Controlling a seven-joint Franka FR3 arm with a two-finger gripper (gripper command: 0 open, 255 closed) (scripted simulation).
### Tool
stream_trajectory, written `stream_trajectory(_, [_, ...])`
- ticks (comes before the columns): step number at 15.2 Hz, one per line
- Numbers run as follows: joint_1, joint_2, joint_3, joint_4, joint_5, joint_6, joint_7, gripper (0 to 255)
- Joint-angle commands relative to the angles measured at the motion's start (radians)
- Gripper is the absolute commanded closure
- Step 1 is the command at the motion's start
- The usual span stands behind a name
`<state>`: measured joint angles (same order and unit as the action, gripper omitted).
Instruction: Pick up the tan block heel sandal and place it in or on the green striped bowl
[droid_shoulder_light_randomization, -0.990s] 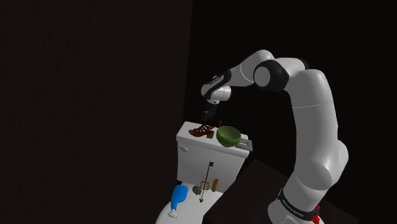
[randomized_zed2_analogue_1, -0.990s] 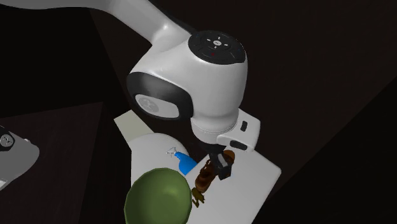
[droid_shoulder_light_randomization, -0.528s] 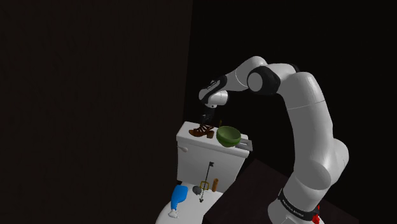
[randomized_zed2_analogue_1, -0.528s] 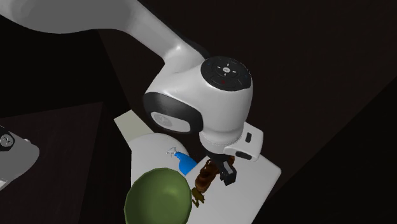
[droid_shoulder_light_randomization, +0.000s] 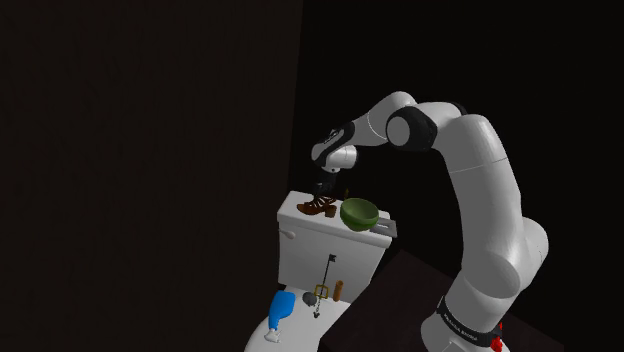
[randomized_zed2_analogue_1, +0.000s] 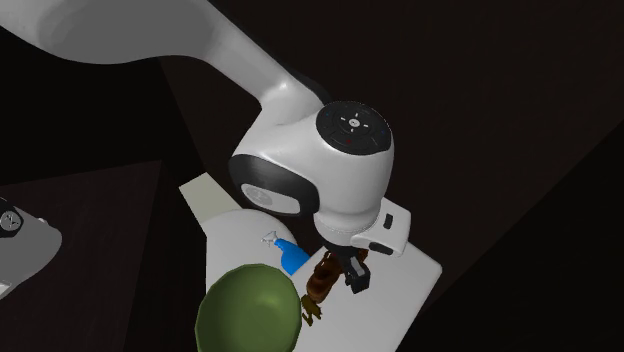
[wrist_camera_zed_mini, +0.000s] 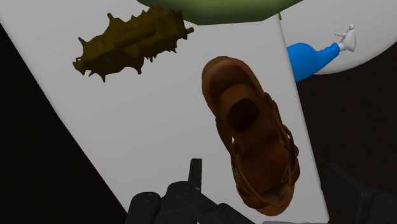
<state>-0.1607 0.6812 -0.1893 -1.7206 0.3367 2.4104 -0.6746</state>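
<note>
Spiky olive-brown object: on the white toilet-tank lid, ahead of the jaws and off to one side, clear of them.
Green bowl: farther ahead, past the sandal's heel. The sandal is not in it.
Brown block-heel sandal: upright on the lid, toe end between the jaws. Jaws apart, straddling it, gap on both sides, no contact.
Blue spray bottle: beyond the lid's edge on the jaws' other side, lower down.
Versus 0.5 s ago: hand shifted slightly over the sandal; sandal and bowl unmoved.
Wrist view gives the jaw-to-sandal gaps; in the shoulder view the hand blocks them.
</note>
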Motion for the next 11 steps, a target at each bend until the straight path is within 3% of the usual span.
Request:
stream_trajectory(1, [0.000, 0.000, 0.000, 0.000, 0.000, 0.000, 0.000, 0])
stream_trajectory(2, [0.000, 0.000, 0.000, 0.000, 0.000, 0.000, 0.000, 255])
stream_trajectory(11, [0.000, 0.000, 0.000, 0.000, 0.000, 0.000, 0.000, 255])
